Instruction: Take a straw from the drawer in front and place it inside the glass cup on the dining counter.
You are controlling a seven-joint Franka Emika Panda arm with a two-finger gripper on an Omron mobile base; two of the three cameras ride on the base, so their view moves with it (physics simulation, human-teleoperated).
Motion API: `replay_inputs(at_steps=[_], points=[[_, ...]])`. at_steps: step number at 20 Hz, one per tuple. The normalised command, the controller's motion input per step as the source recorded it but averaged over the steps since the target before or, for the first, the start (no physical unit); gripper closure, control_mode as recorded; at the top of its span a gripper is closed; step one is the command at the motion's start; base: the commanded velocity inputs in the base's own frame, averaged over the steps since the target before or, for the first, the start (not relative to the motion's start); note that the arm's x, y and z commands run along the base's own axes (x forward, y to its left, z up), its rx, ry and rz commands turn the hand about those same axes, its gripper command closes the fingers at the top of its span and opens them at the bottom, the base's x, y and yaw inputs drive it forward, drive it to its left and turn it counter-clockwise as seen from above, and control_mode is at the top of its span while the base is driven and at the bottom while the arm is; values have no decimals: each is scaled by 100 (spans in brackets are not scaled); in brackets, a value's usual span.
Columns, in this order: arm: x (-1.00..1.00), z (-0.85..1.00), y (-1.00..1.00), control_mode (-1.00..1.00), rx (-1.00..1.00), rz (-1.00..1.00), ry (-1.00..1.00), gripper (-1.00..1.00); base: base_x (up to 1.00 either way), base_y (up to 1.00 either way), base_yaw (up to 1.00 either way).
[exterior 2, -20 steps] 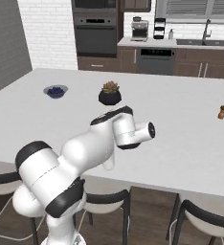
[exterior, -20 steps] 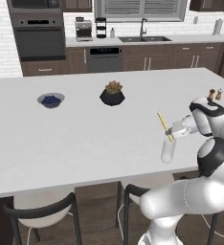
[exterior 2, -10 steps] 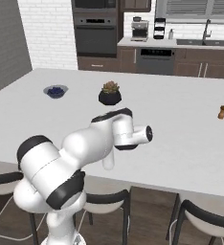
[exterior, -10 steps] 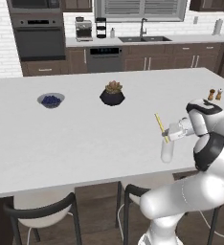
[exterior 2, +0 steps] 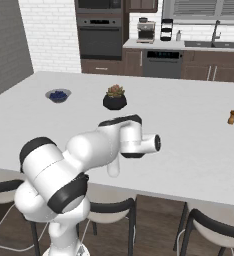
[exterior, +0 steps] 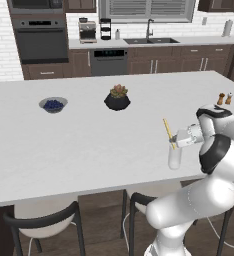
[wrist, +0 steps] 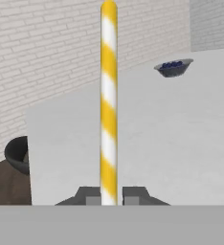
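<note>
Gripping the straw [wrist: 108,100], the pincer [wrist: 109,195] is closed on its lower end, one dark fingertip [wrist: 88,195] on each side, as the hand view shows; the straw is striped yellow and white and runs straight up that view. In the left base view the pincer [exterior: 176,140] hangs over the counter [exterior: 89,145] near its front right edge, with the straw [exterior: 168,133] tilted, its upper end leaning left and its lower end above the mouth of the cup [exterior: 174,157]. Whether the straw's tip has entered the cup cannot be told. The cup stands upright on the counter, directly below the pincer. Farther back on the counter sit a bowl [exterior: 53,104] of blue fruit at left and a dark pot [exterior: 117,100] with a small plant near the middle; two small shakers [exterior: 224,98] stand at the right. In the right base view the arm's white body hides the straw and the upper part of the cup.
</note>
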Motion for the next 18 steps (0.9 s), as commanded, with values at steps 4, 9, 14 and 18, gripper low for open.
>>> replay_inputs(at_steps=[4, 9, 14, 18], points=[[0, -4, -13, -100, 1, 0, -1, 100, 0, 0, 0], [0, -11, -19, -100, 0, 0, -3, 100, 0, 0, 0], [-3, -13, -11, -100, 0, 0, -3, 100, 0, 0, 0], [-5, -12, 0, -100, 0, 0, -5, 100, 0, 0, 0]])
